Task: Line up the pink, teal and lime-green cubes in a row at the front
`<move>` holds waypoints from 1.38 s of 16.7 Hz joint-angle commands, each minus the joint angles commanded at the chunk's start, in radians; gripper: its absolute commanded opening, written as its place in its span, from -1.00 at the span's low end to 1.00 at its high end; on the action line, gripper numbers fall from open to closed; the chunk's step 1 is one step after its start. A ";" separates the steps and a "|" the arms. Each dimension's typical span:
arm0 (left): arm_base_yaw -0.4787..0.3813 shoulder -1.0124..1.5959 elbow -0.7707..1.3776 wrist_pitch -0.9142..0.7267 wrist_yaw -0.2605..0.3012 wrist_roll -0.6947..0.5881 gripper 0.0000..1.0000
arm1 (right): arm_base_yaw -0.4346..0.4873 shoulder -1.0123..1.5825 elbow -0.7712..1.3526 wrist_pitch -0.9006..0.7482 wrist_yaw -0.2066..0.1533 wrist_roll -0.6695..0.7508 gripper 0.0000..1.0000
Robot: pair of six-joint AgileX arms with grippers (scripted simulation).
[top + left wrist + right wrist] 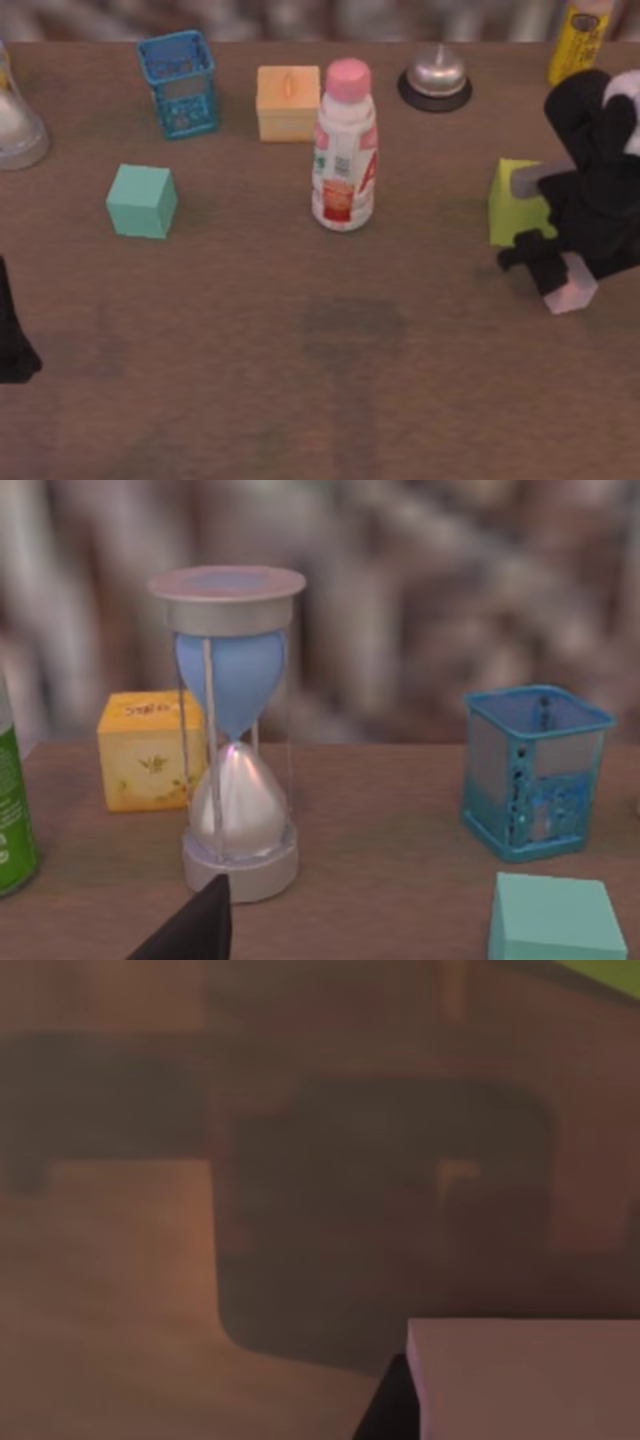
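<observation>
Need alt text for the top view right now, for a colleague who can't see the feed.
At the table's right edge, the right gripper holds the pink cube just in front of the lime-green cube. The teal cube sits at left, in front of a blue mesh basket; a pink-capped bottle stands mid-table. The left arm is parked at the left edge.

The top view looks straight down over the whole counter (300, 400). The left wrist view sits low, facing across the counter toward the hourglass (236, 740), and shares the teal cube (142, 200) and blue basket (179, 82) with it. The right wrist view hangs very close above the pink cube (525, 1378).
</observation>
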 joint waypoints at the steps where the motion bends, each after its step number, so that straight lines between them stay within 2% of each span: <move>1: 0.000 0.000 0.000 0.000 0.000 0.000 1.00 | 0.000 -0.009 0.016 -0.024 0.000 0.000 -1.00; 7: 0.000 0.000 0.000 0.000 0.000 0.000 1.00 | 0.006 -0.091 0.128 -0.225 -0.001 -0.002 -1.00; 12: 0.000 0.000 0.000 0.000 0.000 0.000 1.00 | 0.004 -0.094 0.132 -0.232 -0.001 0.002 -1.00; 14: 0.000 0.000 0.000 0.000 0.000 0.000 1.00 | 0.029 -0.094 0.136 -0.236 0.001 0.037 -1.00; 17: 0.000 0.000 0.000 0.000 0.000 0.000 1.00 | 0.106 -0.099 0.144 -0.253 0.006 0.161 -1.00; 23: 0.000 0.000 0.000 0.000 0.000 0.000 1.00 | 0.314 -0.122 0.142 -0.294 0.017 0.526 -1.00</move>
